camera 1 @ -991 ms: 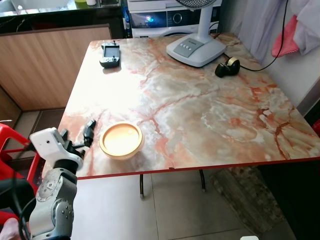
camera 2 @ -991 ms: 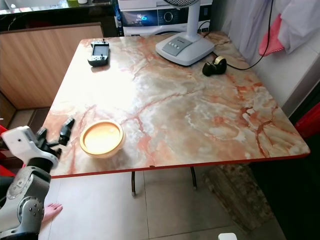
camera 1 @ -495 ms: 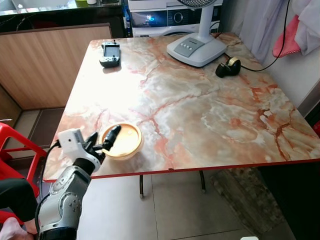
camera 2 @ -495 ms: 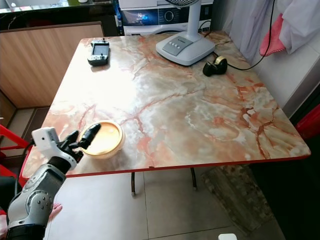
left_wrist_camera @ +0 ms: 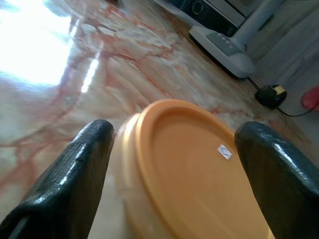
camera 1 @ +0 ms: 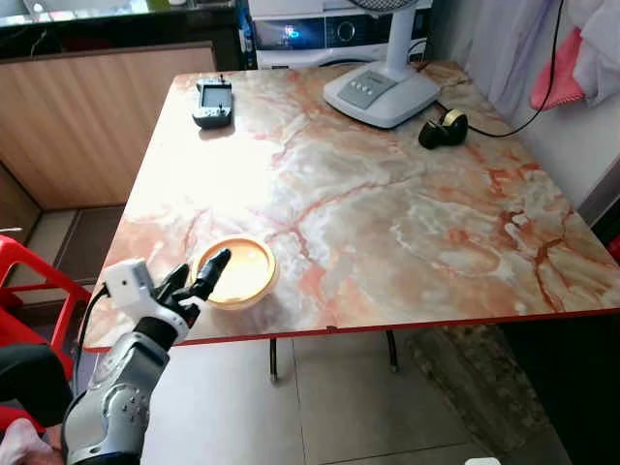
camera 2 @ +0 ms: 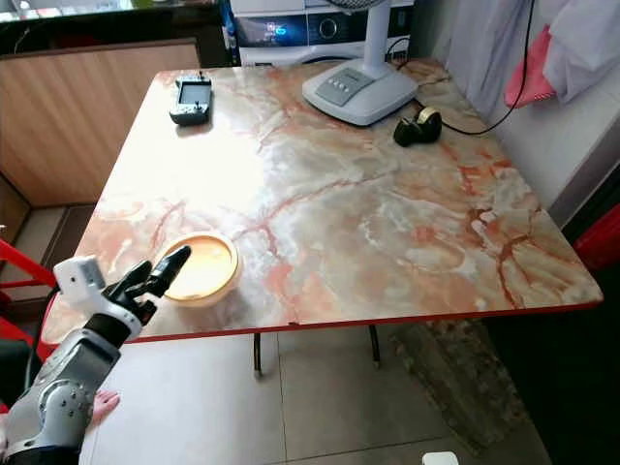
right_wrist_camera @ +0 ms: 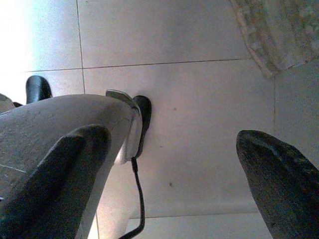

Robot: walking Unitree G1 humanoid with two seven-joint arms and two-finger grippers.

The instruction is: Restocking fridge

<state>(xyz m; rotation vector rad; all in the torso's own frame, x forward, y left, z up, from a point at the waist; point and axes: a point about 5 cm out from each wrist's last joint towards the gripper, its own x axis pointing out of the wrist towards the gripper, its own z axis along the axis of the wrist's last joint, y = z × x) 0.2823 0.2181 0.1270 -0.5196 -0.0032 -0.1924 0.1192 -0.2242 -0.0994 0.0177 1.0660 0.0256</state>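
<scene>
A round, shallow container with an orange lid (camera 1: 235, 271) sits near the front left corner of the marble table (camera 1: 387, 223). My left gripper (camera 1: 197, 279) is at the container's near left side, open, with its two black fingers (left_wrist_camera: 75, 174) on either side of the lid's edge (left_wrist_camera: 194, 169). Whether the fingers touch the container I cannot tell. My right gripper (right_wrist_camera: 172, 137) hangs open over the tiled floor (right_wrist_camera: 199, 45), holding nothing.
A grey handheld device (camera 1: 213, 104) lies at the table's far left. A white fan base (camera 1: 381, 95) and a black tape dispenser (camera 1: 442, 127) with a cable stand at the far right. A red chair (camera 1: 34, 291) is left of the table. A rug (camera 1: 465, 358) lies under the table's right side.
My left gripper has swung from beside the table's left edge over to the container, then settled slightly lower. The container has stayed put.
</scene>
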